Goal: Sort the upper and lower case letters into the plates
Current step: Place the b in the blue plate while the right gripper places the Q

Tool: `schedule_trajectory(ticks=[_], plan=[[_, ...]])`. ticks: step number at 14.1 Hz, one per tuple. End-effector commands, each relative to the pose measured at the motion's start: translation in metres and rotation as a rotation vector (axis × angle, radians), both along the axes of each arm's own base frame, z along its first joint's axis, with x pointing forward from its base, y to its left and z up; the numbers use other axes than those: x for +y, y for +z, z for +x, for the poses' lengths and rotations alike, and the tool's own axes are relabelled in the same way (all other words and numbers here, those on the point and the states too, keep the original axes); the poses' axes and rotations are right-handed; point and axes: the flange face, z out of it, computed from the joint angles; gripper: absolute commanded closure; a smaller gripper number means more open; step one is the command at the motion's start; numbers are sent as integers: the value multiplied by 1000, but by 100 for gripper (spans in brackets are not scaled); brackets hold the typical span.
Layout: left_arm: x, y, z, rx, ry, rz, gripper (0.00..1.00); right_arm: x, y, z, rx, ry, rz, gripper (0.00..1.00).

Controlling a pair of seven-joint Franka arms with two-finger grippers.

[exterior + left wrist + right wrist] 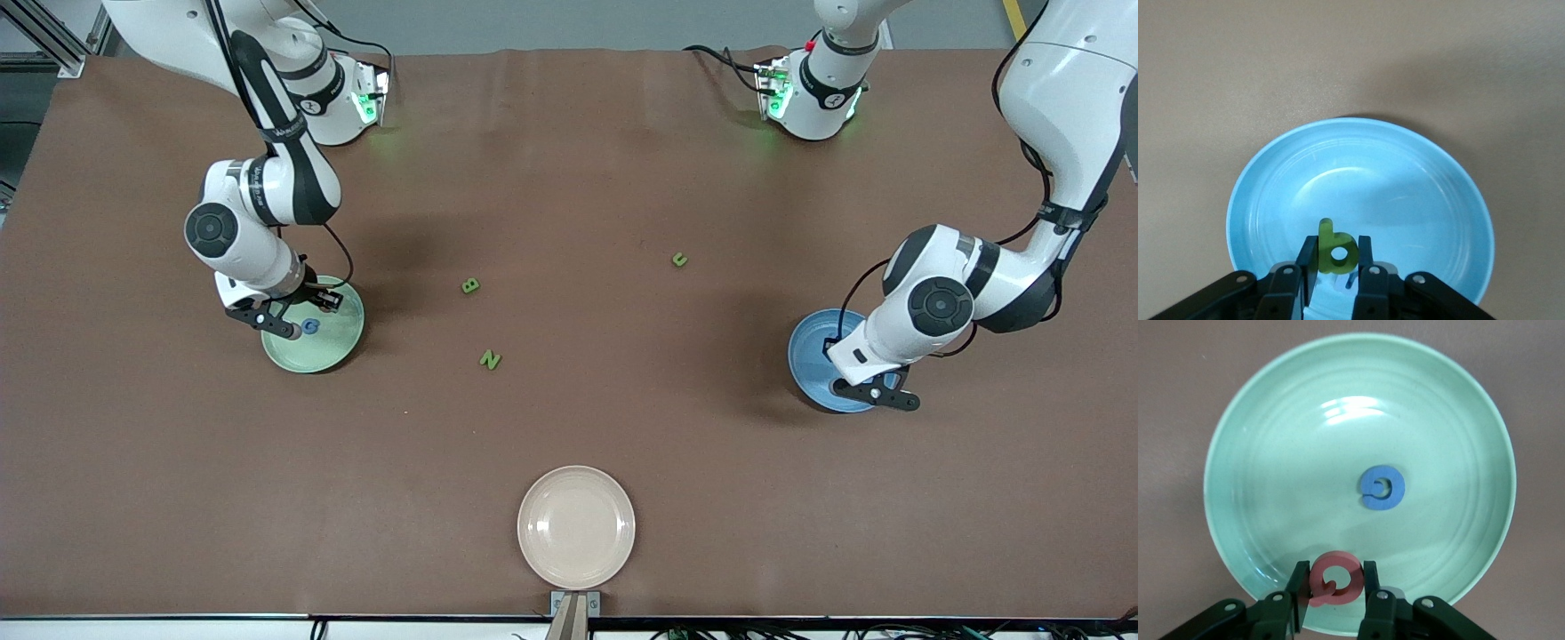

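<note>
While the mint green plate lies at the right arm's end of the surface with a blue letter in it, the right gripper hangs over it, fingers clamped on a red letter. At the left arm's end, the left gripper hangs over the blue plate, gripping a green lowercase b. Green letters B, N and u lie between the plates. A cream plate sits nearest the front camera.

Cream-beige plate on brown table, nearest the front camera.
</note>
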Motion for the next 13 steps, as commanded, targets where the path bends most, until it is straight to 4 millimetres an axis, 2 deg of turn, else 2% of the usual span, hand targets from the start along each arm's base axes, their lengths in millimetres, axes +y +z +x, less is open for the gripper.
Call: schedule_trajectory(ticks=[1, 3, 5, 6, 8, 10, 13], plan=[[-4, -10, 0, -31, -56, -5, 87, 0, 1, -5, -1, 13, 6, 2], [4, -20, 1, -34, -70, 2, 87, 3, 4, -3, 2, 6, 6, 0], [5, -28, 0, -31, -69, -13, 87, 23, 14, -2, 20, -35, 10, 0], [5, -29, 1, -42, -70, -22, 86, 45, 20, -2, 12, -77, 5, 0], [7, -31, 1, -37, -99, -24, 84, 102, 23, -11, -14, -131, -5, 0], [8, -34, 0, -32, -112, -29, 84, 148, 25, -21, -43, -198, 9, 0], [10, -33, 1, -32, -118, -28, 79, 205, 11, -35, -48, -324, 32, 0]])
